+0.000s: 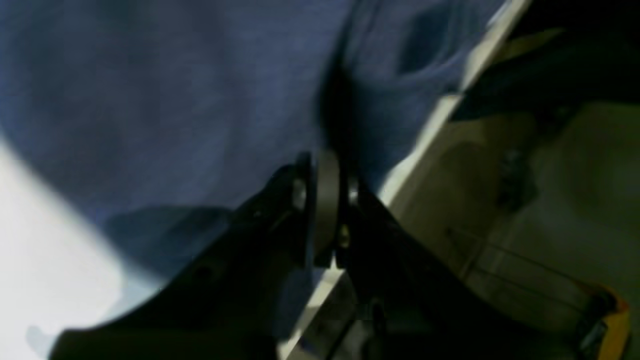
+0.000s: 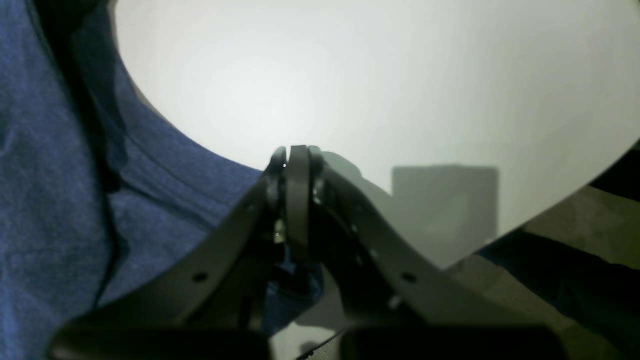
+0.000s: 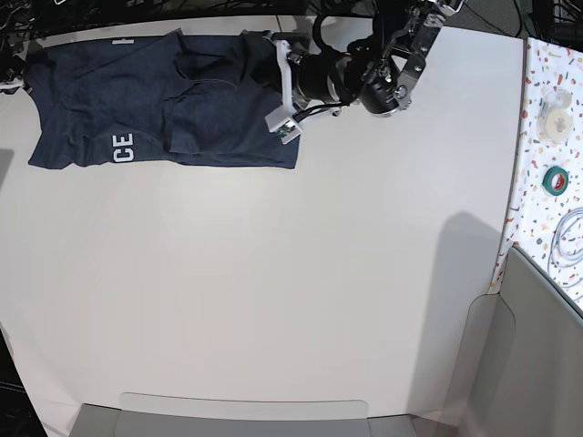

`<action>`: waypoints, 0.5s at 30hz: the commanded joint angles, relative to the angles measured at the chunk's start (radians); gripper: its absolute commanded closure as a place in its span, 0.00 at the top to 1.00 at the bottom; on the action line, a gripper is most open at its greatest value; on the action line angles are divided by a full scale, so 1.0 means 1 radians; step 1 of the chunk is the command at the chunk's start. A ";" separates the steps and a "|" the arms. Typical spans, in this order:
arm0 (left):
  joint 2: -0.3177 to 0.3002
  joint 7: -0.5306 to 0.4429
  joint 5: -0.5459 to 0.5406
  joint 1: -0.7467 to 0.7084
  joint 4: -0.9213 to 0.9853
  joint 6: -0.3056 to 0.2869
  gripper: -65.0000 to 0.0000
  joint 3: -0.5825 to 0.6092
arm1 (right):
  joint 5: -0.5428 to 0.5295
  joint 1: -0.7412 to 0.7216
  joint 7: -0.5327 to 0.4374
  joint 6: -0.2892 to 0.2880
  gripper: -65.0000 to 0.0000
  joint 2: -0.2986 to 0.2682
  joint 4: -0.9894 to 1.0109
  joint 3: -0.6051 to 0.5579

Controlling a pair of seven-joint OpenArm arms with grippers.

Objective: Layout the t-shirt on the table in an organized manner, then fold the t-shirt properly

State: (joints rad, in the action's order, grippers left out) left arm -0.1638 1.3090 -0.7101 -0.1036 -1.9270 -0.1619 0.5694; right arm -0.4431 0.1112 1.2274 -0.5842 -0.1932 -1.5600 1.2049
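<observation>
Near half of table (image 3: 273,300) bare white. T-shirt (image 3: 155,105) at far left corner, partly folded, white letters "CE" showing at near edge. Left gripper (image 1: 327,165) at shirt's right end by far table edge, jaws pressed together, navy cloth close around tips; pinch itself not discernible. Right gripper (image 2: 296,160) jaws fully together, pointing over bare table, shirt hem alongside; grip not discernible.
</observation>
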 commanded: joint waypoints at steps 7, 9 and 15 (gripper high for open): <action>0.028 -0.055 -0.010 0.075 0.073 0.054 0.03 0.097 | -0.009 -0.001 -0.016 -0.003 0.00 -0.022 -0.017 0.003; 0.030 -0.079 -0.010 0.098 0.103 0.069 0.03 0.148 | -0.009 -0.001 -0.016 -0.003 0.00 -0.022 -0.017 0.003; 0.048 -0.087 -0.015 0.124 0.105 0.100 0.03 0.223 | -0.009 0.003 -0.016 -0.003 0.00 -0.025 -0.017 0.003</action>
State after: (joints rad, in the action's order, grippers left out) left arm -0.1234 1.2331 -0.7101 0.0032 -1.7966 -0.0555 0.7940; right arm -0.4427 0.1139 1.2274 -0.5842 -0.1947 -1.5600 1.2049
